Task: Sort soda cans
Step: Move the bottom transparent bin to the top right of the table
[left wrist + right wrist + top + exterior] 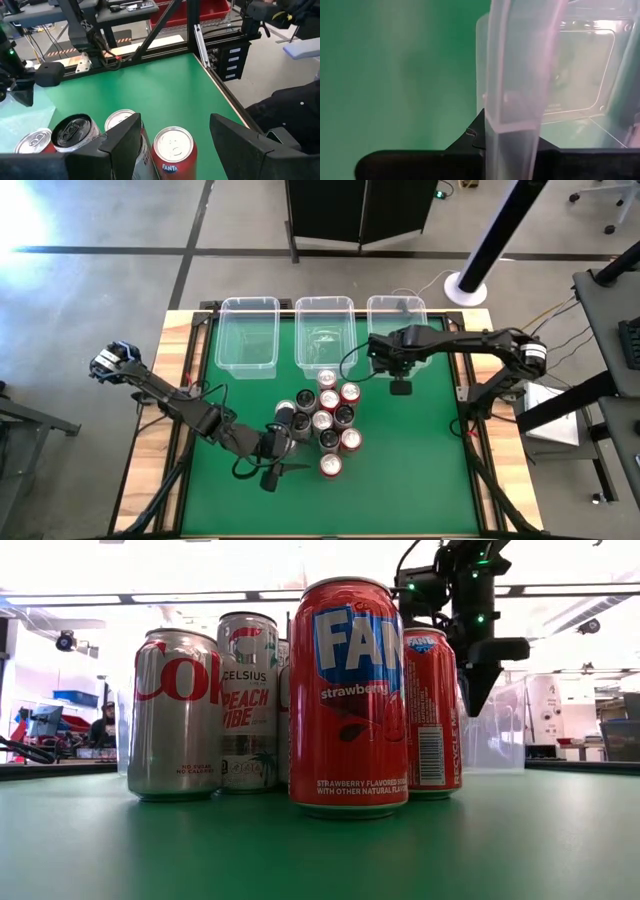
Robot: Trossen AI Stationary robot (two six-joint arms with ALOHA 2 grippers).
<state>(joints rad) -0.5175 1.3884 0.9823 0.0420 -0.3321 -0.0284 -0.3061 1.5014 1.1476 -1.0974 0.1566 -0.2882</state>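
Blocking the low view: a strawberry Fanta can stands nearest, hiding cans behind.
Cluster: soda cans mid-mat.
Left gripper: fingers spread, beside the cluster.
Right gripper: grip unclear, near the bins.

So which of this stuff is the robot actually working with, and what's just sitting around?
Part of the job:
soda cans
left gripper, open beside the cans
right gripper, by the bins
three clear bins

Just there:
white cable behind the table

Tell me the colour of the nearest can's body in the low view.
Red, with a blue Fanta label: the red cylindrical metal can, clearest in the low view.
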